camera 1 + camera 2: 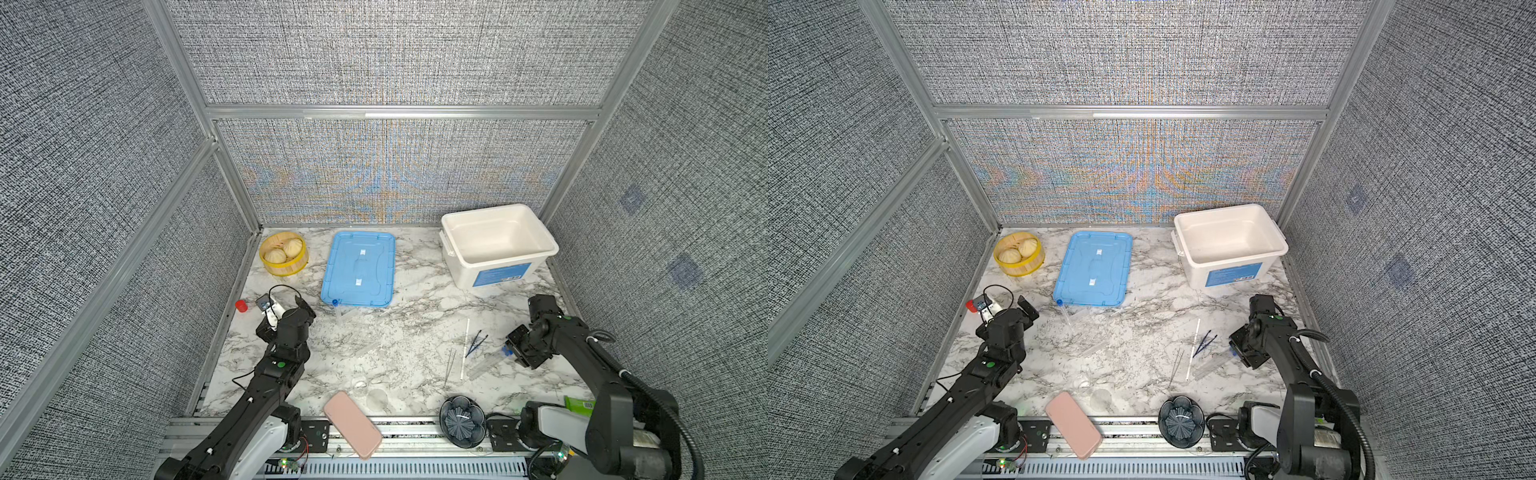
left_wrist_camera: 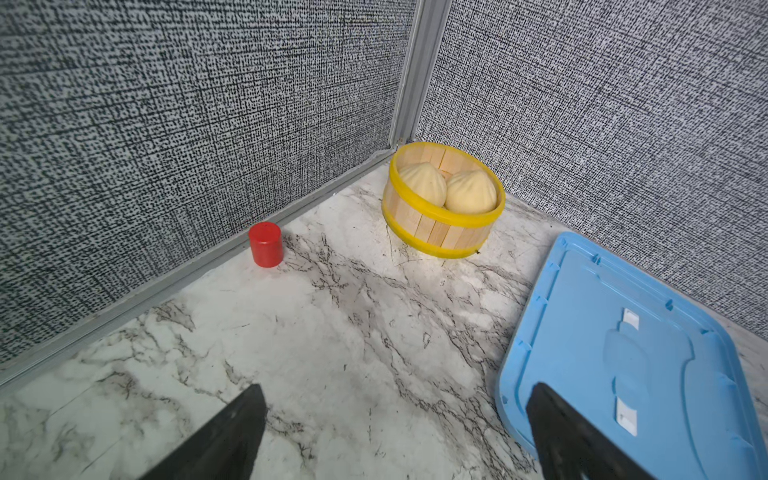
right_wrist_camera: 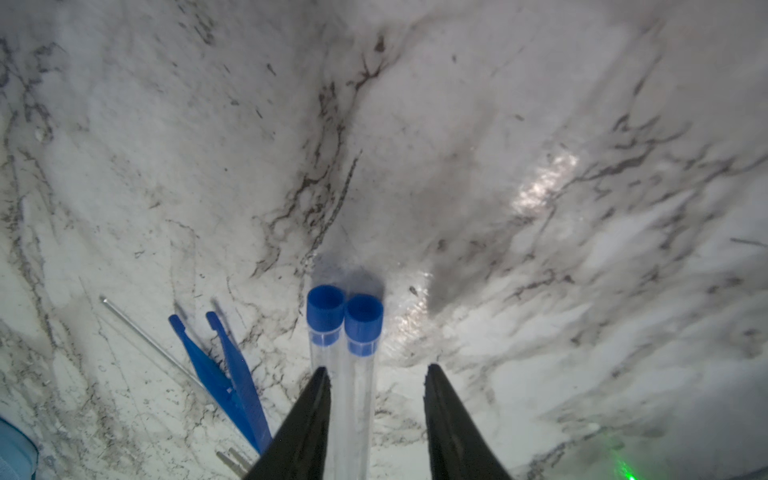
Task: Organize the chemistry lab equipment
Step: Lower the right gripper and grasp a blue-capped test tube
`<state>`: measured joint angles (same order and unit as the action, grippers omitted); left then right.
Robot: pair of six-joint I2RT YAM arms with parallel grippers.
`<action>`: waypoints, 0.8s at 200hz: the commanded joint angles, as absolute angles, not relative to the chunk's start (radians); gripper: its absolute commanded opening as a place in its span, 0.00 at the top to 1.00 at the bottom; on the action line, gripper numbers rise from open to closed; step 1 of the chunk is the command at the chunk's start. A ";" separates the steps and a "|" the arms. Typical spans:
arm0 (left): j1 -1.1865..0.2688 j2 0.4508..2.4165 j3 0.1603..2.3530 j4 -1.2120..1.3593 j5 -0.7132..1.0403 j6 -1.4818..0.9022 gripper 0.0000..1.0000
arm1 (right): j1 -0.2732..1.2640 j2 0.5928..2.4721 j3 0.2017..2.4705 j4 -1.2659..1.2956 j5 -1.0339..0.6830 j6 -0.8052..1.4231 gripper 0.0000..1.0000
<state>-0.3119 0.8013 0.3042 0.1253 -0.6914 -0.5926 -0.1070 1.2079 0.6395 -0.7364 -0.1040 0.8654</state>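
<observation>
Two clear tubes with blue caps [image 3: 364,320] lie side by side on the marble, seen in both top views [image 1: 484,365] [image 1: 1210,365]. My right gripper [image 3: 377,368] is low over them and open: one finger hovers just above the tubes, while a gap separates the other from them. Dark blue tweezers [image 3: 224,374] [image 1: 476,343], a long white stick [image 1: 464,349] and silver tweezers [image 1: 449,365] lie just beside them. Another blue-capped tube [image 1: 337,311] lies at the blue lid's near corner. My left gripper [image 2: 398,388] [image 1: 286,305] hovers wide open and empty.
A white bin [image 1: 453,220] stands at the back right, a blue lid [image 1: 359,270] at the back middle, and a steamer basket with buns [image 1: 284,253] in the back left corner. A red cup [image 1: 241,306], a pink case [image 1: 352,424] and a dark flower-shaped bowl [image 1: 462,420] sit near the edges.
</observation>
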 commanded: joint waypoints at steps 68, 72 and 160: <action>-0.311 0.799 0.298 0.125 -0.715 -0.575 0.01 | -0.109 1.261 0.639 -0.715 -0.074 0.834 0.65; -0.311 0.801 0.299 0.125 -0.716 -0.574 0.01 | -0.109 1.266 0.638 -0.713 -0.072 0.832 0.65; -0.311 0.773 0.292 0.117 -0.723 -0.568 0.01 | -0.111 1.319 0.633 -0.667 -0.069 0.842 0.66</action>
<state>-0.3119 0.7773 0.2916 0.1246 -0.7078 -0.5762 -0.1112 1.3060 0.6342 -0.6758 -0.0784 0.8360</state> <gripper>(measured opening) 0.988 0.348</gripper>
